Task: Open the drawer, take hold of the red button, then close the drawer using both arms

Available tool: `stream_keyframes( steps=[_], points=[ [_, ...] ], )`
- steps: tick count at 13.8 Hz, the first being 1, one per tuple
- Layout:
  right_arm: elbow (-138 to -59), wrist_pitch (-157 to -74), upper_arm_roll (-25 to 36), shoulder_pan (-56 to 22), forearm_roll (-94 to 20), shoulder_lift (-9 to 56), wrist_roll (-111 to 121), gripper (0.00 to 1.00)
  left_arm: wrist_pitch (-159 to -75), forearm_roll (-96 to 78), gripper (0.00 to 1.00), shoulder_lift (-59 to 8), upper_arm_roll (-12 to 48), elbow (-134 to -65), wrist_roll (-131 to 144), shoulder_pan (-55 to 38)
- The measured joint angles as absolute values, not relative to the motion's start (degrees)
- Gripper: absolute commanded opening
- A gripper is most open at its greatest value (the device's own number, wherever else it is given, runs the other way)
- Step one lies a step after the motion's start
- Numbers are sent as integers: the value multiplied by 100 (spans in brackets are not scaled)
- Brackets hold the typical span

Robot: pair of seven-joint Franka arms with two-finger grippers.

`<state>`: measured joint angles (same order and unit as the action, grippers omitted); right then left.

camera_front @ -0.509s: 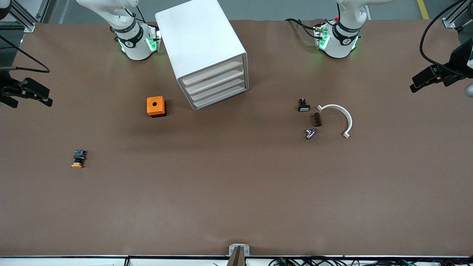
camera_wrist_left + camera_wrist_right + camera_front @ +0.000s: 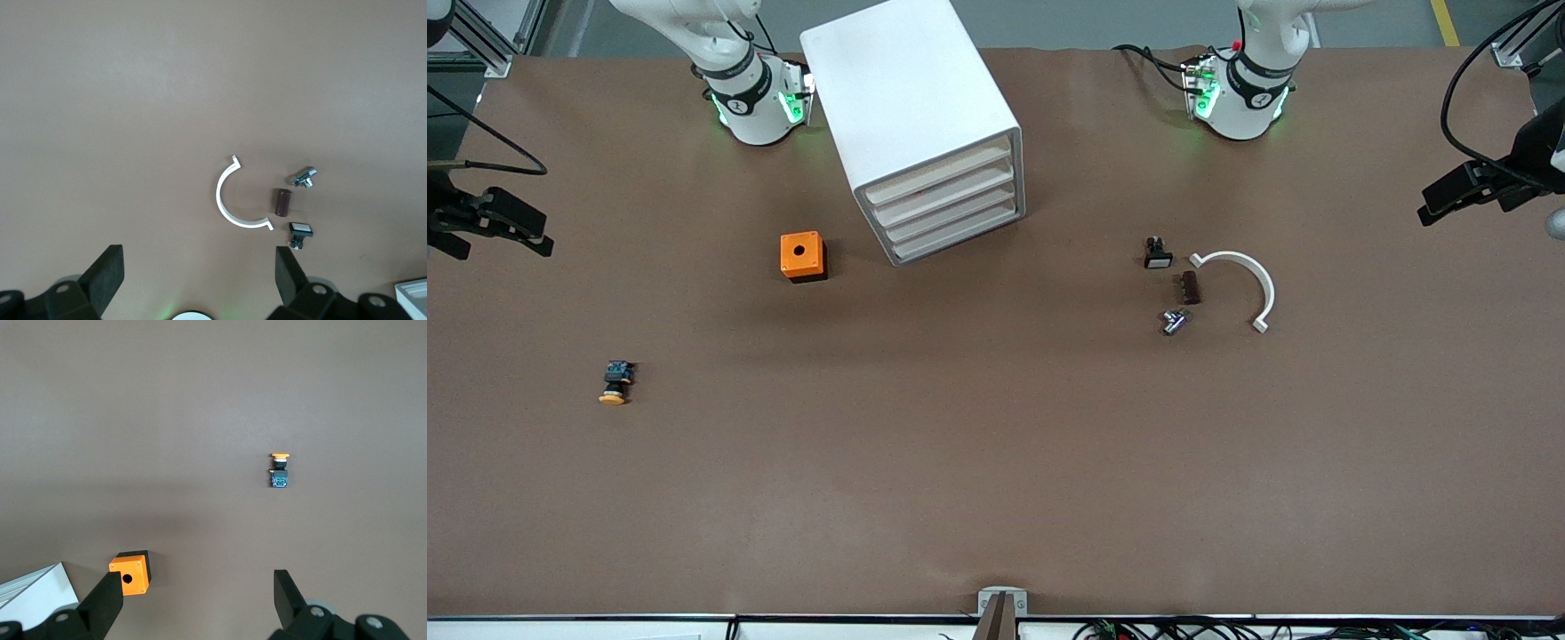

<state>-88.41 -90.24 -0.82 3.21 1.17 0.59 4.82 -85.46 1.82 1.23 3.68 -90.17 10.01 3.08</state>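
- Left gripper [image 2: 1463,197] spread wide, high over table [image 2: 996,462] edge
- Right gripper [image 2: 503,222] spread too, at its end
- Drawer unit [image 2: 925,124] shut; red button unseen

The drawer unit [image 2: 925,124] is shut, hiding its contents. Its top [image 2: 871,18] runs past the frame edge; no red-capped button shows
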Motion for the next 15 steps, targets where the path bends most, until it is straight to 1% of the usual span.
stream_keyframes(
  steps=[6, 9, 12, 15],
  points=[
    [-8835, -9024, -82, 321, 116, 62, 482, 100, -8562, 195, 100, -733, 362, -8986, 1021, 338],
    [-8835, -9024, -107, 306, 117, 82, 481, 100, -8674, 195, 100, -1267, 391, -8964, 1743, 290],
    [-8821, -9034, -120, 302, 116, 106, 454, 100, -8792, 194, 100, -1960, 441, -8700, 2912, -29],
    [-8796, -9140, -124, 301, 89, 131, 172, 100, -8849, 194, 100, -2478, 443, -8528, 3325, -253]
  ],
)
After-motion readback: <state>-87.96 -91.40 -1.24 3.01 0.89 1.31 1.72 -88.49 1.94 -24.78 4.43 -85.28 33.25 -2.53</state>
